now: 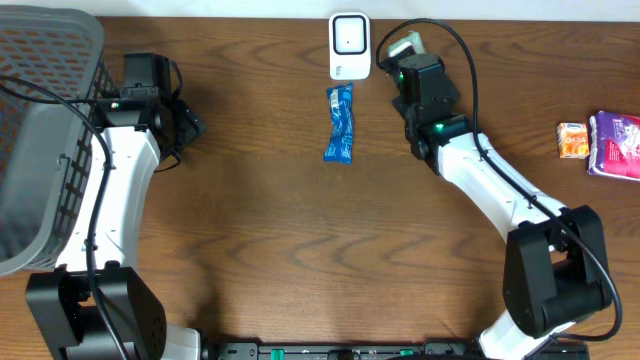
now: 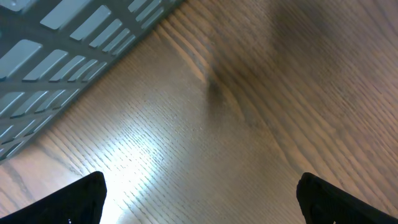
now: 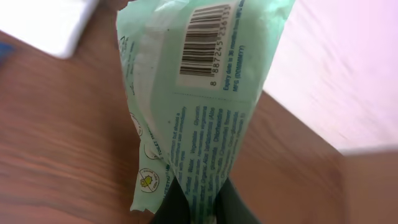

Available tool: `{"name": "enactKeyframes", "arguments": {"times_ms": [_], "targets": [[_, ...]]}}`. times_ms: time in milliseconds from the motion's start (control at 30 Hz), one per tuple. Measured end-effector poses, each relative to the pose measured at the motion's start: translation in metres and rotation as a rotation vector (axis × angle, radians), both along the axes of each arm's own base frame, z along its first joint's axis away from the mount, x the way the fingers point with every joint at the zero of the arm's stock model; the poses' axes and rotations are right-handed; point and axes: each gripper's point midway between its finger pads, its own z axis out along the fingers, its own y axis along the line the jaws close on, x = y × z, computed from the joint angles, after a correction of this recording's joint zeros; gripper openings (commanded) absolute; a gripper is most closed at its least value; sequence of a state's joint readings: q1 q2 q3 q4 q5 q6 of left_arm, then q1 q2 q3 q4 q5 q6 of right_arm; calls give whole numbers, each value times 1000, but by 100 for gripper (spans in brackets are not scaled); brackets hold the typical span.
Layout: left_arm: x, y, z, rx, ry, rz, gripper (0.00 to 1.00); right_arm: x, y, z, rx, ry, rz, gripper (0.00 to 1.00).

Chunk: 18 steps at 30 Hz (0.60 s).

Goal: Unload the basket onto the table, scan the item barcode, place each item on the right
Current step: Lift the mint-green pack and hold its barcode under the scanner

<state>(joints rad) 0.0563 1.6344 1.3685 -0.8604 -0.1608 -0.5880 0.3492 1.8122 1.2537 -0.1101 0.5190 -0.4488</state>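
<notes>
Pinching green packet (image 3: 199, 106) in right end effector (image 3: 202, 205) (barcode showing), scanner (image 1: 350, 46) just beside, blue wrapper (image 1: 339, 123) near, left end effector (image 2: 199, 193) spread wide, empty.

Scanner (image 1: 350, 45) stood at the table's (image 1: 260, 240) far edge, a wrapped bar (image 1: 340, 123) just before it. Basket (image 1: 40, 130) sat far left; two packets (image 1: 600, 142) lay far right.

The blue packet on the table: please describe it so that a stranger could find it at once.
Start at the white scanner at the far middle edge of the brown wooden table. Directly below it lies the narrow crinkled blue plastic packet, alone on bare wood. It is the only blue item; the orange and purple packets lie far right.
</notes>
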Motion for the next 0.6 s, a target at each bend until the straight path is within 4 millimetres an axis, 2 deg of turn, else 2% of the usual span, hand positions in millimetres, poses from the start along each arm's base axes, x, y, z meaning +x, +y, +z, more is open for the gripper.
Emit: {"name": "enactKeyframes", "arguments": {"times_ms": [167,333,433,533,600], "targets": [[0,0,0,0,0,0,98,-3,-30,-25,-130,37,-140,1],[0,0,0,0,0,0,98,-8,-52,-75,-281,116,-244,1],[0,0,0,0,0,0,98,-15,-58,-102,-351,172,-267,2],[0,0,0,0,0,0,98,-21,-54,-112,-391,193,-266,17],[0,0,0,0,0,0,98,-23,-42,-112,-382,180,-255,32]]}}
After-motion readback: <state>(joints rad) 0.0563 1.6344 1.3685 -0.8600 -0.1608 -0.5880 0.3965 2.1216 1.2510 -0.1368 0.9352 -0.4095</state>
